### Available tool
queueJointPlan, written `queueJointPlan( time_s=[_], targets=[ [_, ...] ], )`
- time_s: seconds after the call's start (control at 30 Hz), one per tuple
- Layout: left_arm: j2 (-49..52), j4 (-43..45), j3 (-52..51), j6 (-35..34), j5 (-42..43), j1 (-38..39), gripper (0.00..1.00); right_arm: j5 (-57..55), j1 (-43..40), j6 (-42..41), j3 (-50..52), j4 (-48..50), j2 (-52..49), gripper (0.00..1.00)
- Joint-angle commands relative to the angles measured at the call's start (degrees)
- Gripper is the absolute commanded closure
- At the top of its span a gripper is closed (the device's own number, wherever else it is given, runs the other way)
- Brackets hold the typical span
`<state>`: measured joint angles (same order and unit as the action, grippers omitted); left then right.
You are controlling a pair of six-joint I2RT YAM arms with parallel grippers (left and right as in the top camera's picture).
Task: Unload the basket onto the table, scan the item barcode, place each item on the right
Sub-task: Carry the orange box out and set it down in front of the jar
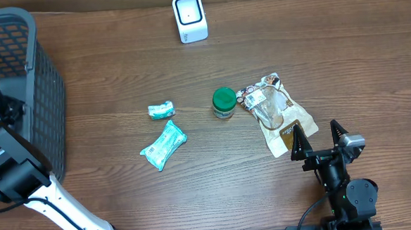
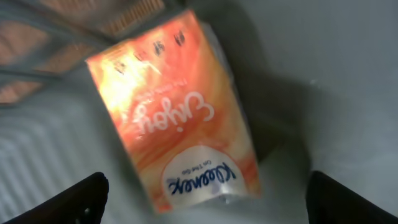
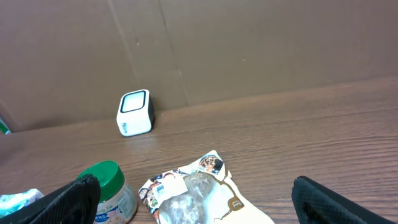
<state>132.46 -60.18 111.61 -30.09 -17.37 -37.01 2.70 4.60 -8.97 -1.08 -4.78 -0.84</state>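
In the left wrist view an orange Kleenex tissue pack (image 2: 177, 112) lies tilted on a pale grey floor. My left gripper (image 2: 208, 190) hovers over it, open, with its dark fingertips (image 2: 87, 196) either side of the pack's near end and apart from it. No barcode shows on the face I see. The white scanner (image 1: 190, 18) stands at the table's far edge, and is also in the right wrist view as the scanner (image 3: 134, 112). My right gripper (image 1: 317, 134) is open and empty at the front right, just in front of a snack pouch (image 1: 276, 111).
A dark mesh basket (image 1: 50, 102) fills the left edge, and my left arm reaches into it. A green-lidded jar (image 1: 224, 103), a small teal packet (image 1: 161, 110) and a larger teal packet (image 1: 163, 145) lie mid-table. A cardboard wall (image 3: 249, 43) backs the table.
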Motion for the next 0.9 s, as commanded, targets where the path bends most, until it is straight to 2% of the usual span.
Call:
queueJointPlan(
  time_s=[0.0, 0.13, 0.2, 0.37, 0.5, 0.7, 0.87],
  targets=[
    [0.52, 1.7, -2.32, -0.28, -1.25, -0.46, 0.16, -0.11, 0.26, -0.17, 0.63, 0.2, 0.68, 0.0],
    [0.52, 3.85, -3.41, 0.28, -1.27, -0.46, 0.2, -0.11, 0.26, -0.17, 0.63, 0.2, 0.68, 0.0],
    [0.52, 4.59, -3.41, 0.33, -1.27, -0.46, 0.25, -0.11, 0.26, -0.15, 0.63, 0.2, 0.68, 0.0],
    [0.52, 5.18, -3.41, 0.87, -1.25, -0.46, 0.69, -0.11, 0.26, -0.17, 0.63, 0.2, 0.68, 0.0],
    [0.5, 4.7, -3.37, 3.17, -0.98, -0.35, 0.93, -0.11, 0.26, -0.17, 0.63, 0.2, 0.68, 0.0],
    [-0.52, 1.66, -0.94, 3.3, -0.52, -0.35, 0.96, -0.11, 0.26, -0.15, 0.63, 0.2, 0.68, 0.0],
    [-5.84, 0.81, 1.36, 3.32, 2.34, -0.31, 0.96, -0.11, 0.26, -0.17, 0.63, 0.2, 0.68, 0.0]
  ],
)
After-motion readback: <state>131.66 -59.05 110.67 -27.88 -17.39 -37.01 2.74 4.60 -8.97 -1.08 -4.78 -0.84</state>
